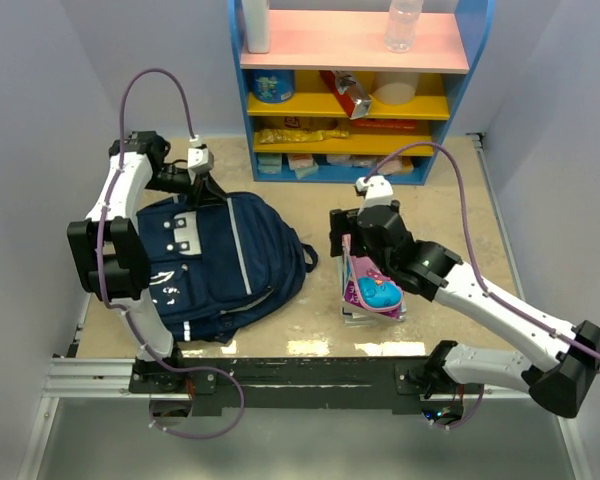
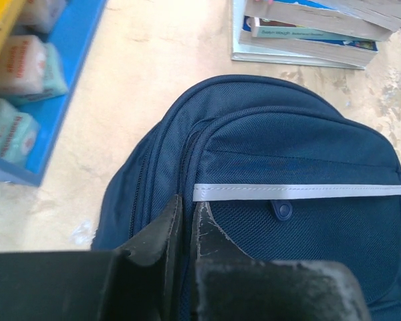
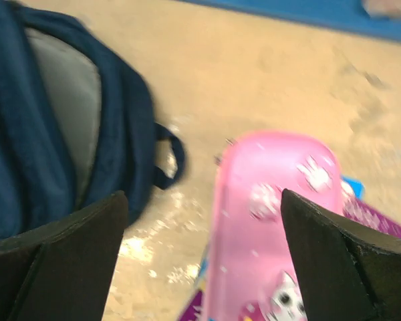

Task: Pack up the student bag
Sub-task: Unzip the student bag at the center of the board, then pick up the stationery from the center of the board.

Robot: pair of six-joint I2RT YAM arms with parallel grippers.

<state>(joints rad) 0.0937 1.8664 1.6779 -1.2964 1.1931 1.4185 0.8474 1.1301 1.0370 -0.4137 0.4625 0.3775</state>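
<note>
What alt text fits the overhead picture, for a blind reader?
Two robot arms at a tan table: the left gripper sits shut at the top of a navy backpack; the right gripper hovers open over a pink pencil case on stacked books. A stocked shelf stands behind.

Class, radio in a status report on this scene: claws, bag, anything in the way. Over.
Left claw shut at top of student bag. Right claw open, over pink pencil case. Case lies on books, beside bag, not blocking it.
</note>
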